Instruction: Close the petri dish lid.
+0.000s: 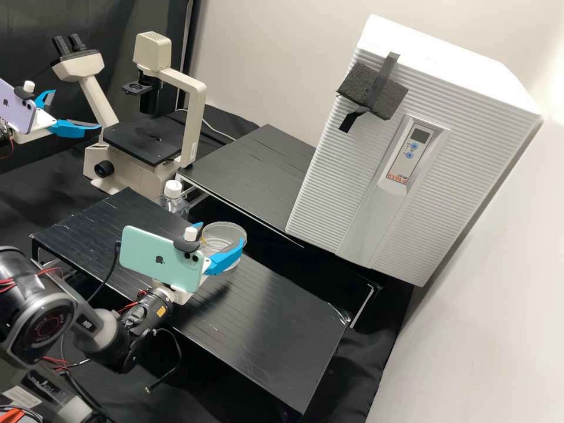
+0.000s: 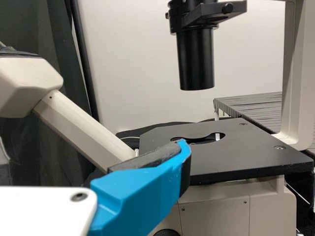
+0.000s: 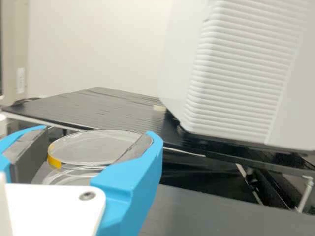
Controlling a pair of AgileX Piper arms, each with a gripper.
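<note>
Left gripper [image 1: 76,108], near the microscope [image 1: 147,141]: fingers apart, released. Capped bottle [image 1: 173,189] by the near black surface's [image 1: 276,329] far edge. Right gripper [image 1: 222,233] over that surface, fingers grasping the petri dish lid [image 3: 93,147], dish base [image 3: 74,177] below. Rightmost, white ribbed cabinet [image 1: 329,170], farther surface [image 1: 252,170].

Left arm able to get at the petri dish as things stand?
Probably not cleanly: the left gripper is off by the microscope, and the right gripper has its fingers on either side of the lid, crowding the dish.
</note>
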